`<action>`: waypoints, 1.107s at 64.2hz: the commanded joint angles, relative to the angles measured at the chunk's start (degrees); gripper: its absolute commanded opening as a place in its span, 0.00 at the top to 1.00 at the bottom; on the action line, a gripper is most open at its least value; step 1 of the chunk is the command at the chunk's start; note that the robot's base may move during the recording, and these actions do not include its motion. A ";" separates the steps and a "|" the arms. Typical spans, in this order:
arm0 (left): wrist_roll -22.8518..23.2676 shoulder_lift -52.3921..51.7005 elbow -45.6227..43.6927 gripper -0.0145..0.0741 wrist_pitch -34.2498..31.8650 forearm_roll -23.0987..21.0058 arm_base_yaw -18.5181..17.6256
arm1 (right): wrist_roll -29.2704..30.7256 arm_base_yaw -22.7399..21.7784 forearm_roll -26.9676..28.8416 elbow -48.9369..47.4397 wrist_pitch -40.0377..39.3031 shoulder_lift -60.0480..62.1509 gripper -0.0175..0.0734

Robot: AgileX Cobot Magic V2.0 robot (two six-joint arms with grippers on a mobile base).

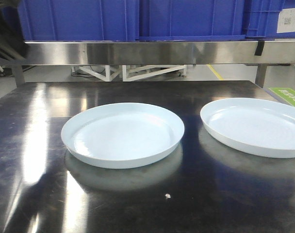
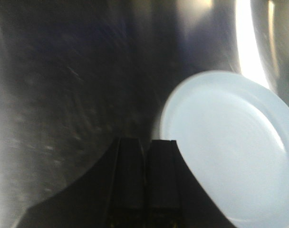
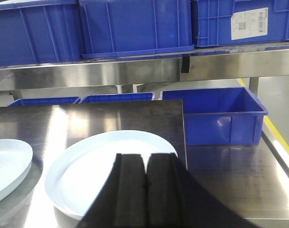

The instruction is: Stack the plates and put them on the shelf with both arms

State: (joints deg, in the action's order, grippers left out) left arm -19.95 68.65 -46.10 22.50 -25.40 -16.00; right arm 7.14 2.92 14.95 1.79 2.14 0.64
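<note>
Two pale bluish-white plates lie apart on the dark steel table. The left plate [image 1: 122, 135] is near the middle and the right plate [image 1: 254, 126] runs off the right edge. Only my left arm shows in the front view. In the left wrist view my left gripper [image 2: 145, 142] is shut and empty, hovering just left of the left plate [image 2: 230, 147]. Seen from the right wrist, my right gripper [image 3: 145, 156] is also shut and empty, over the near right part of the right plate [image 3: 87, 171]; the left plate [image 3: 6, 166] sits further left.
A steel shelf [image 1: 138, 52] spans the back above the table and carries blue bins [image 1: 79, 19]. In the right wrist view an open blue bin [image 3: 220, 114] stands beyond the table's right end. A small white crumb [image 1: 167, 196] lies near the front.
</note>
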 commanded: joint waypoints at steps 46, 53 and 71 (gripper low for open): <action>0.97 -39.89 27.11 0.74 -29.86 10.79 13.03 | 0.52 -0.23 -0.36 -0.14 -5.00 1.07 0.77; 3.32 -40.56 27.72 0.74 -30.16 10.55 13.03 | 0.52 -0.23 -0.36 -0.14 -5.00 1.07 0.77; 4.90 -40.56 27.72 0.74 -31.75 10.55 13.03 | 0.52 -0.23 -0.36 -0.14 -5.00 1.07 0.77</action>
State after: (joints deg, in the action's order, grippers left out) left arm -15.66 28.05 -16.68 -3.80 -14.38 -3.09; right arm 7.14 2.92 14.95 1.79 2.14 0.64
